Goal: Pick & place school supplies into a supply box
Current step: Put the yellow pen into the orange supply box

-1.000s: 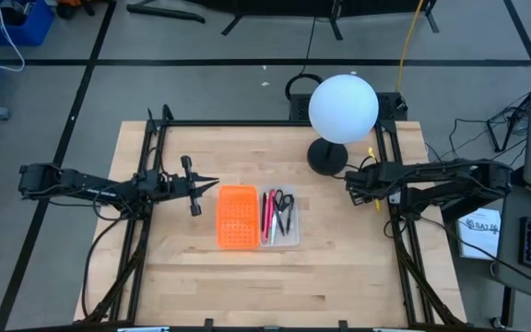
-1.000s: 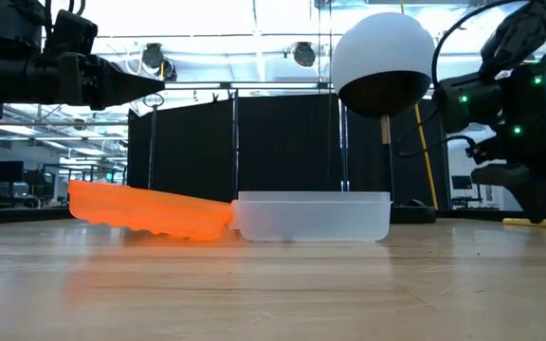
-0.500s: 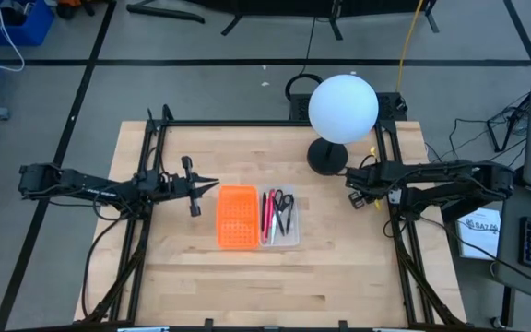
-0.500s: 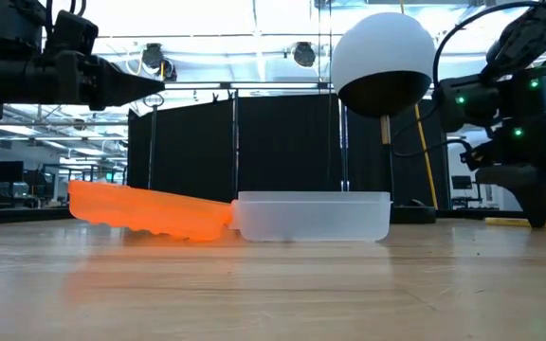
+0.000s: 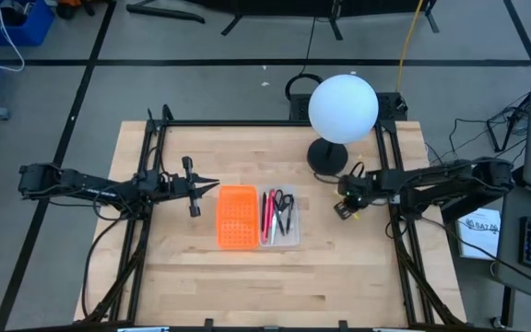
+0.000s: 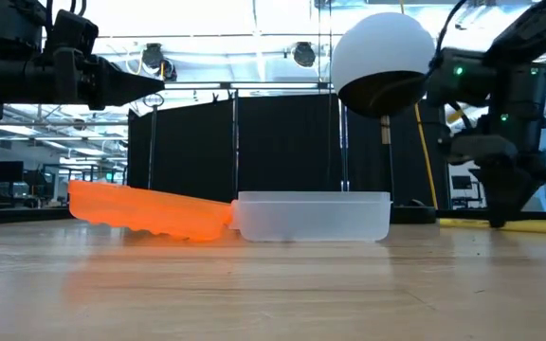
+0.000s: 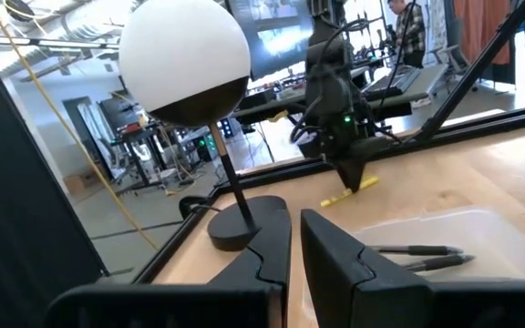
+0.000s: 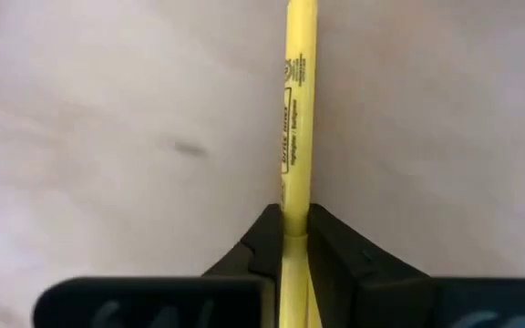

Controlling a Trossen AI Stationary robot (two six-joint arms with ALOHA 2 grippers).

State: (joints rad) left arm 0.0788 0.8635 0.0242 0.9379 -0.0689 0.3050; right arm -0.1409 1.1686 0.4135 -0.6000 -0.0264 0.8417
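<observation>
The supply box is a clear tray at the table's middle, joined to an orange panel. Black-handled scissors and red and pink pens lie in it. My right gripper stands to the right of the box, fingers down, shut on a yellow pen. The pen also shows in the low view. My left gripper hovers shut and empty, left of the orange panel, well above the table. My right gripper pinches the yellow pen near its middle between its two fingers. The fingers point down from above and lie across the pen. The pen sits level at the tabletop; I cannot tell whether it is lifted clear.
A lamp with a white globe and a black round base stands at the far side, just behind my right gripper. Black frame rails run along the table's left and right edges. Bare wood lies near the front edge.
My right gripper has moved toward the table's left and a little toward its near edge, toward the supply box, closing on the yellow pen. The pen has travelled with it, staying level at the tabletop.
</observation>
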